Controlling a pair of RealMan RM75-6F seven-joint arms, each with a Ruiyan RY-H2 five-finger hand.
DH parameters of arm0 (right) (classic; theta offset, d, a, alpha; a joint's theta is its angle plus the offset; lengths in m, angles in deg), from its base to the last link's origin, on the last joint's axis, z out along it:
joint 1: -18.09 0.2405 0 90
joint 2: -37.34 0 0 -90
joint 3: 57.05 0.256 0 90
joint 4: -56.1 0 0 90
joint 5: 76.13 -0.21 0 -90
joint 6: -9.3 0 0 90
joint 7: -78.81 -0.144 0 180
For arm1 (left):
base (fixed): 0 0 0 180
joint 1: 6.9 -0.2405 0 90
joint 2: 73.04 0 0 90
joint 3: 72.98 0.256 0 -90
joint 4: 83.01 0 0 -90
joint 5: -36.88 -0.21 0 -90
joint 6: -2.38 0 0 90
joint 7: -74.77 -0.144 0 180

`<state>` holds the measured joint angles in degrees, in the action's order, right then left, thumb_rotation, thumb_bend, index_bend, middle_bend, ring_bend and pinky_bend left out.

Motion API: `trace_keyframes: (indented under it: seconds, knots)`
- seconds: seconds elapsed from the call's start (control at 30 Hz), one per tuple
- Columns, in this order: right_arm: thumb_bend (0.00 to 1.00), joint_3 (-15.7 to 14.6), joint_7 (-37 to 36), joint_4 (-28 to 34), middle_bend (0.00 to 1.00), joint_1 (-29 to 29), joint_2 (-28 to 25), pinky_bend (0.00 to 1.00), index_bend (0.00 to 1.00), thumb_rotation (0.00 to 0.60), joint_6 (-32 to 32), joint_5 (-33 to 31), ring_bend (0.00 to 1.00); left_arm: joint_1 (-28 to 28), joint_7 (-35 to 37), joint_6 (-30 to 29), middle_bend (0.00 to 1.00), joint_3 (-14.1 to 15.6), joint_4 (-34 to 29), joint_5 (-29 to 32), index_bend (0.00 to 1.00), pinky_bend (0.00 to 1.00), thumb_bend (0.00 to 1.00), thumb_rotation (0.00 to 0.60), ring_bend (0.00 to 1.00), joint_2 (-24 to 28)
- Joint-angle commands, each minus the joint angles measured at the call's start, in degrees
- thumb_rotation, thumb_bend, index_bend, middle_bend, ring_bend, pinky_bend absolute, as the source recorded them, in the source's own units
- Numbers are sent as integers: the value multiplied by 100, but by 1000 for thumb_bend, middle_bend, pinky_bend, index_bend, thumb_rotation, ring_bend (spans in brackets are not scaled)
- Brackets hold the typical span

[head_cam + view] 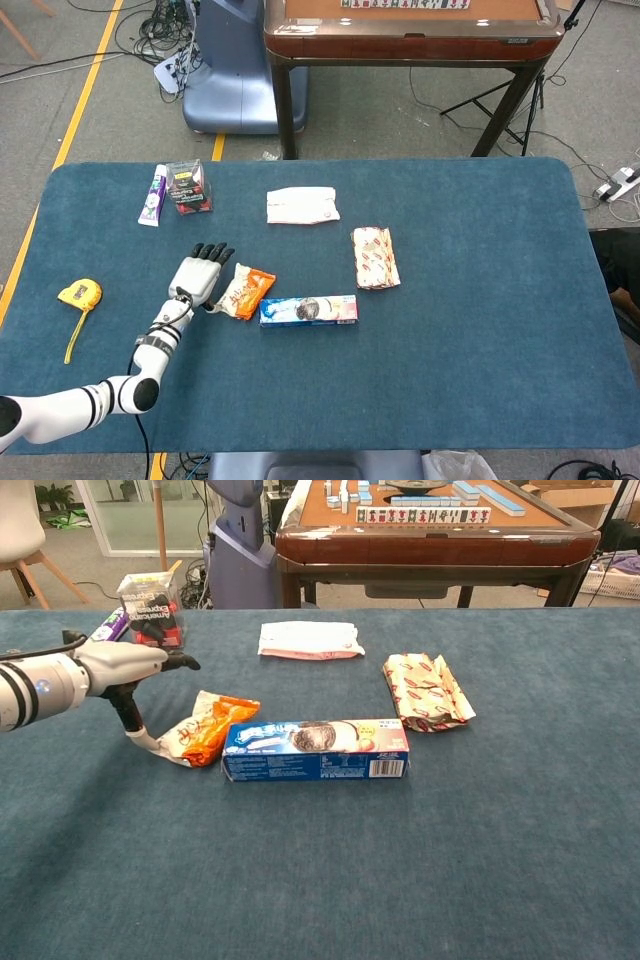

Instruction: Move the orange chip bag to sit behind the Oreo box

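Observation:
The orange chip bag (247, 292) (208, 728) lies slanted on the blue table, its orange end against the left end of the Oreo box (308, 310) (316, 749). My left hand (198, 275) (125, 670) hovers just left of the bag with its fingers stretched out flat above the cloth. Only its thumb reaches down, touching the bag's white crumpled end (158, 742). No finger closes on the bag from above. The right hand appears in neither view.
Behind the Oreo box lie a white pouch (302, 205) and a red-patterned packet (375, 257). A clear box of black items (188, 187) and a purple tube (153, 195) sit at the back left. A yellow tape measure (79, 294) lies at the left edge.

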<state>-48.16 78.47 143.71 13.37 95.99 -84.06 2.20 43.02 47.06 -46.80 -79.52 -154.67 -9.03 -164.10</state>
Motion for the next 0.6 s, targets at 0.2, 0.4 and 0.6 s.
trace_keyframes:
  seconds: [0.2, 0.4, 0.6]
  knots:
    - [0, 3, -27, -7, 400, -19, -4, 491, 320, 600, -27, -2, 345, 94, 252, 213, 0, -188, 551, -183, 0, 0, 37, 600, 0, -265]
    - [0, 8, -44, -18, 400, -19, -6, 491, 320, 600, -13, -19, 345, 190, 355, 384, 0, -287, 864, -261, 0, 0, 37, 600, 0, -438]
    - [0, -4, -21, -16, 401, -10, 2, 491, 320, 600, -6, 7, 345, 299, 365, 487, 0, -363, 1047, -324, 0, 0, 37, 600, 0, -593]
